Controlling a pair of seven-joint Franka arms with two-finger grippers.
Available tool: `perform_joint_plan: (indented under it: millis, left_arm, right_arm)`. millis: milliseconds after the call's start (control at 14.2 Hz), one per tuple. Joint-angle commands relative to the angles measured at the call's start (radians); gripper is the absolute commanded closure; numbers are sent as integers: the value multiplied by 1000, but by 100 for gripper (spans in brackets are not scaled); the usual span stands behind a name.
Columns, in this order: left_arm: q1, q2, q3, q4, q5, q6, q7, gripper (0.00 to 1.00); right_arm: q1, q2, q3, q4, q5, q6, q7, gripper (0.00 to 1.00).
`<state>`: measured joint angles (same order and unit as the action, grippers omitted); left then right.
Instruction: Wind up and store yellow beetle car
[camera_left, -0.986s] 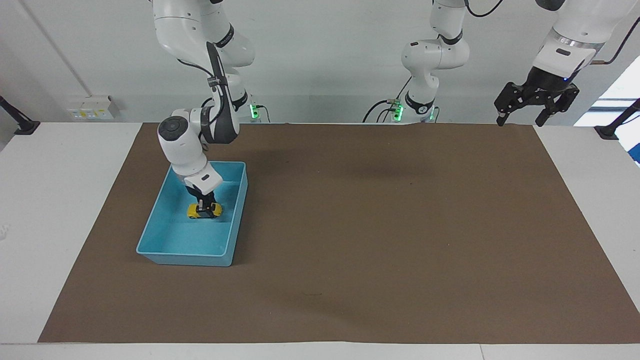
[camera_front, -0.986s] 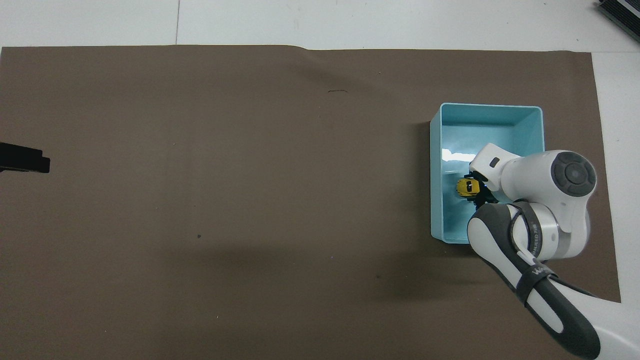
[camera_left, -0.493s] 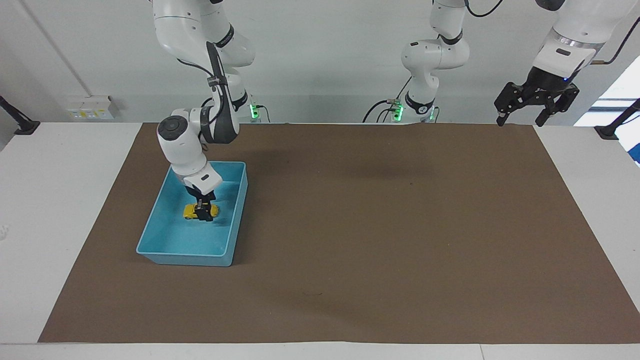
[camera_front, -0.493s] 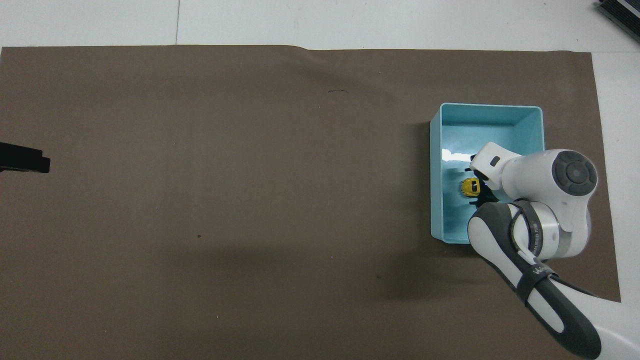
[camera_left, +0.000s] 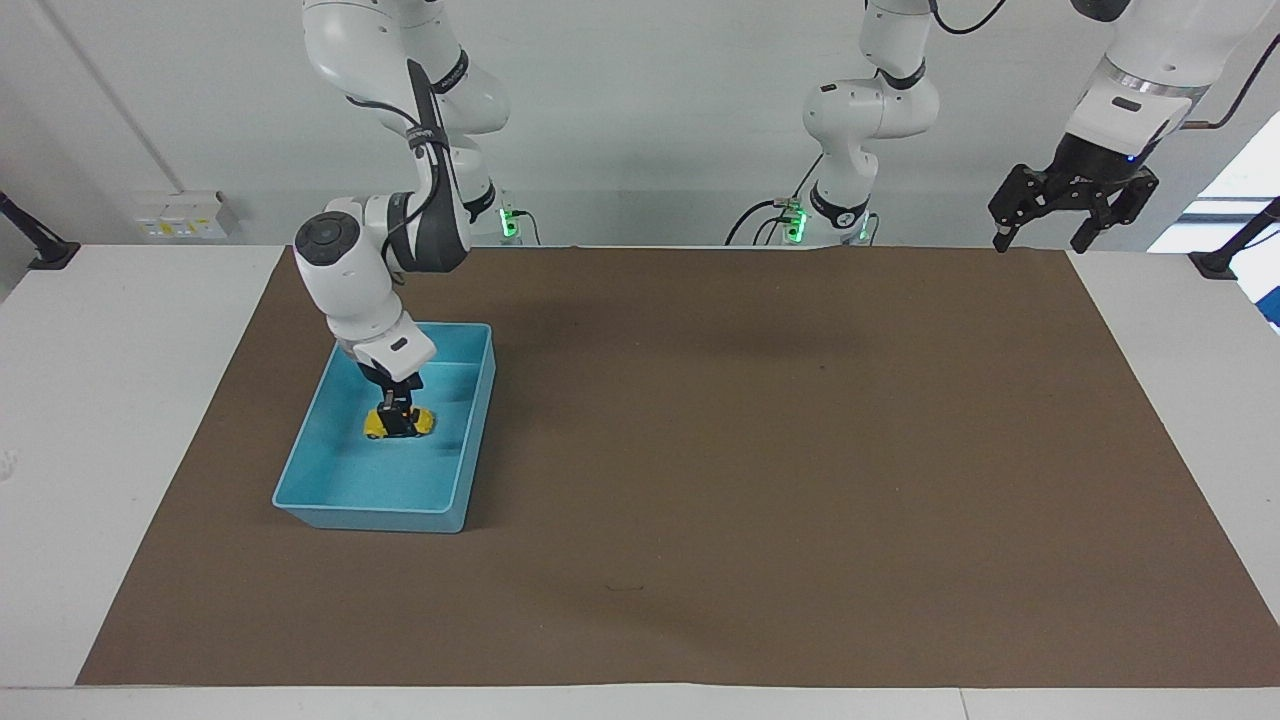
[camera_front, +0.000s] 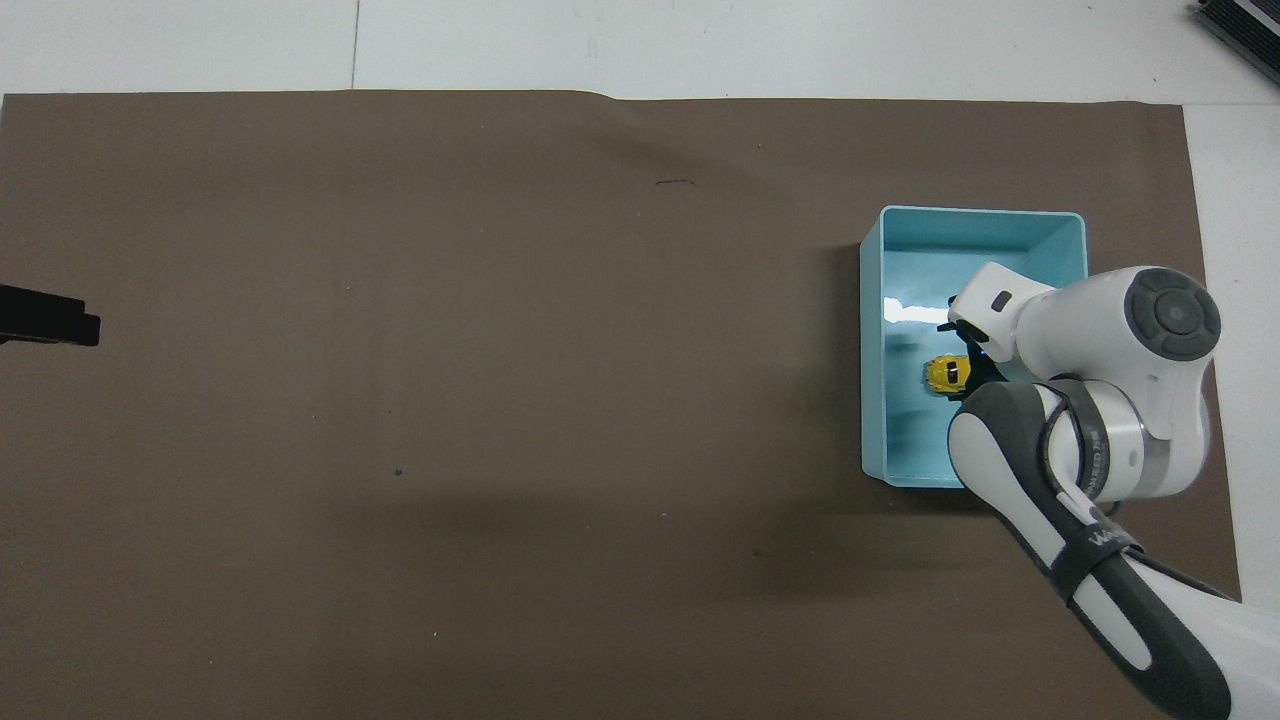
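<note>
The yellow beetle car sits on the floor of the light-blue bin, near its middle; it also shows in the overhead view. My right gripper reaches down into the bin just above the car, with its dark fingers open around it. In the overhead view the right wrist hides most of that gripper. My left gripper is open and empty, and waits high over the middle of the mat's edge at the left arm's end.
The bin stands on a brown mat at the right arm's end of the table. White table shows around the mat. A black tip of the left gripper shows at the overhead view's edge.
The right arm has lifted and drawn back a little while the car stayed on the bin floor. The left arm has not moved.
</note>
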<state>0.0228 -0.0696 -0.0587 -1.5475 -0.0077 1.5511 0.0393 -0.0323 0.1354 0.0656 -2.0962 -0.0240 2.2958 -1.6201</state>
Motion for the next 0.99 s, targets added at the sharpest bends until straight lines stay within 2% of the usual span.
perform_joint_plan:
  millis: [0, 141, 493, 704, 915]
  left_arm:
    - [17, -15, -9, -13, -14, -11, -2, 0]
    - [17, -15, -9, -13, -14, -11, -2, 0]
    - [17, -15, -9, -13, -14, -11, -1, 0]
    - [17, -15, -9, -13, -14, -11, -2, 0]
    - [17, -15, -9, -13, -14, -11, -2, 0]
  right_arm:
    - [-6, -39, 6, 57, 10, -109, -4, 5]
    - [-6, -39, 8, 117, 10, -179, 12, 5]
    - [-5, -55, 10, 172, 85, -246, 46, 0]
    - [-3, -65, 10, 237, 102, -347, 65, 0]
    - [-1, -69, 8, 249, 104, -377, 80, 0]
